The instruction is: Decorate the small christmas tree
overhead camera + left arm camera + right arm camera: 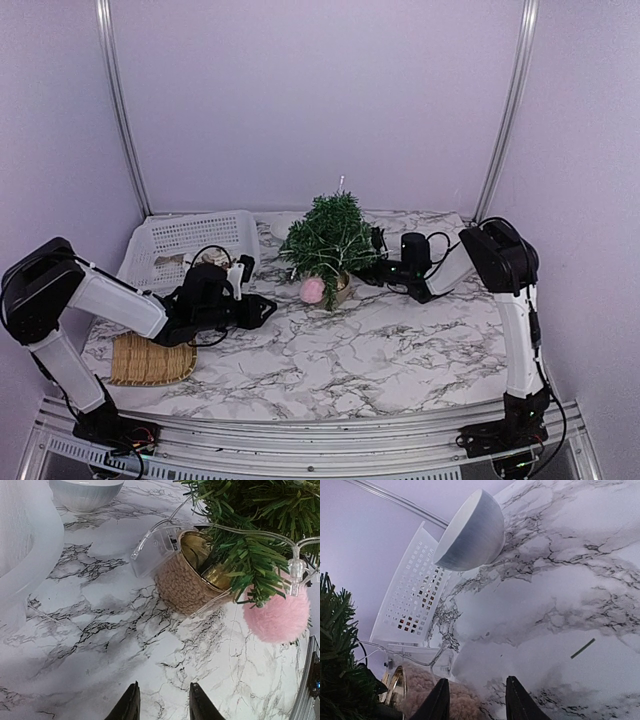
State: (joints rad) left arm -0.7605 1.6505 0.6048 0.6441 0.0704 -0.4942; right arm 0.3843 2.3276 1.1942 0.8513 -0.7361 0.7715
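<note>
The small christmas tree stands mid-table in a tan woven pot. A clear light string with a clear battery box is draped on it, and a pink pom-pom hangs low at its front. My left gripper is open and empty, low over the marble left of the pot, with the pom-pom ahead to its right. My right gripper is open and empty close behind the tree's right side. In the right wrist view the pot lies by the left finger.
A white perforated basket stands at the back left with a white bowl to the right of it. A flat woven tray lies at the near left. A loose green needle lies on the marble. Purple walls enclose the table.
</note>
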